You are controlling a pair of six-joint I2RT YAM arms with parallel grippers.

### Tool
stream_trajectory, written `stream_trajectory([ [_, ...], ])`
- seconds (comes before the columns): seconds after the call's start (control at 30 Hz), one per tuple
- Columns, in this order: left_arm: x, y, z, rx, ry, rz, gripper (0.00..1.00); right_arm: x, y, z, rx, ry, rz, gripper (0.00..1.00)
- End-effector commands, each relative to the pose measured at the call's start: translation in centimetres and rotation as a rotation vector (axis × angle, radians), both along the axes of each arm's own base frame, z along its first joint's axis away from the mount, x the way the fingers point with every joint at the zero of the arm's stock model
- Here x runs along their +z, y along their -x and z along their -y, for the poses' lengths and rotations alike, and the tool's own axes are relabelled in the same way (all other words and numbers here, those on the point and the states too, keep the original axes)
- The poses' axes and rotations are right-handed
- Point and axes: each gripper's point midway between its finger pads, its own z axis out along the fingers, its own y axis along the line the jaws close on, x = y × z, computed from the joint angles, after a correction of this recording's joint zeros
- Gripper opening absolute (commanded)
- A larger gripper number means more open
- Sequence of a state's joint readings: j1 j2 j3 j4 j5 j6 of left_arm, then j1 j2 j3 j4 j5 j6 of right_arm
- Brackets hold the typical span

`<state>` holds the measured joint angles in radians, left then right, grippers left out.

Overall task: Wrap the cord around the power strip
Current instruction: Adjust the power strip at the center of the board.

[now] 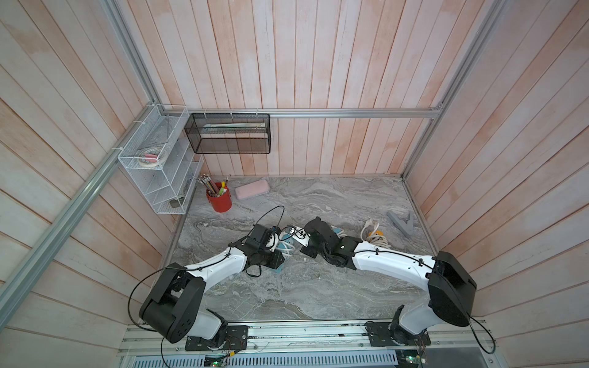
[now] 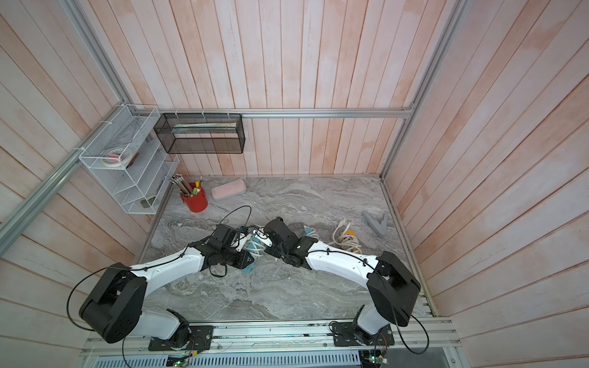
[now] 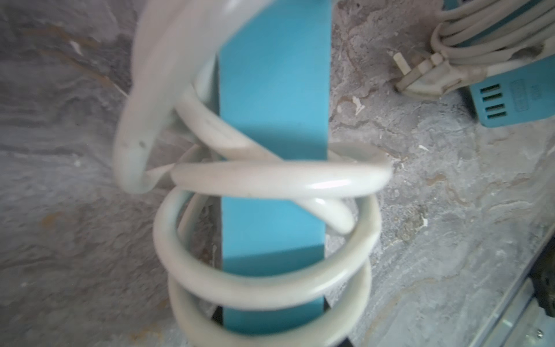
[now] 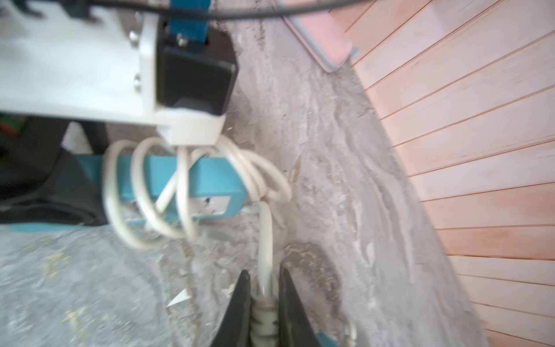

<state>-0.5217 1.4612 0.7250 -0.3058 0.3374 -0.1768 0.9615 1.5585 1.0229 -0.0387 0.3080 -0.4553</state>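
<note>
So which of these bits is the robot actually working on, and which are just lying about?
In the job: blue power strip, white cord looped round it.
Lying about: second blue strip already wrapped, yellow cord bundle, grey V-shaped piece, red pencil cup, pink case, white wire rack.

A long blue plastic power strip (image 3: 273, 90) runs straight up the middle. A thick white cord (image 3: 282, 177) goes around it in a few big, loose loops, and one loop sticks out to the side. It is all a bit blurry. Under them is a grey stone-look table (image 3: 435, 195). Off in a corner lies a second blue power strip (image 3: 510, 102) with a thin grey cord bundle (image 3: 468, 33) wrapped around it and a pale plug (image 3: 420, 75) beside it.
</note>
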Motion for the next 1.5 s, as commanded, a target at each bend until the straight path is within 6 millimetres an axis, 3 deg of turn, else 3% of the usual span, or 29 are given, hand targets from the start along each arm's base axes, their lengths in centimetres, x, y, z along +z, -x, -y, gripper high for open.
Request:
stream_trajectory([
  [0.0,1.6,1.9,3.3,-0.184,0.147,-0.050,0.00,5.6,-3.3,-1.6,-0.026,-0.090,0.296,0.00],
  [0.2,1.0,1.6,3.4,-0.176,0.128,-0.078,0.00,4.3,-3.8,-4.2,0.061,-0.154,0.165,0.00],
  [0.4,0.9,0.2,2.0,-0.019,0.093,-0.044,0.00,1.5,-3.1,-8.6,0.043,-0.352,-0.154,0.00],
  [0.53,1.4,-0.2,1.9,0.028,0.123,-0.008,0.00,0.3,-1.6,-10.6,-0.015,-0.529,-0.421,0.00],
  [0.77,2.9,-0.8,2.9,0.077,0.256,0.042,0.00,0.6,-1.1,-12.1,-0.262,-0.772,-0.813,0.00],
  [0.87,3.6,-0.7,3.2,0.108,0.333,0.051,0.00,-1.4,-1.6,-12.2,-0.376,-0.850,-0.899,0.00],
  [1.0,4.7,-0.4,2.8,0.157,0.394,0.084,0.02,-5.2,-2.3,-11.3,-0.543,-0.962,-0.963,0.00],
  [1.17,5.8,-0.2,2.7,0.156,0.427,0.110,0.10,-4.5,-2.7,-11.9,-0.610,-1.066,-0.848,0.00],
  [1.33,5.0,0.8,1.7,0.198,0.399,0.060,0.39,-5.8,-2.9,-11.0,-0.684,-1.080,-0.804,0.00],
  [1.47,4.5,2.0,0.3,0.264,0.431,0.042,0.50,-7.0,-3.2,-10.5,-0.701,-1.044,-0.775,0.00],
])
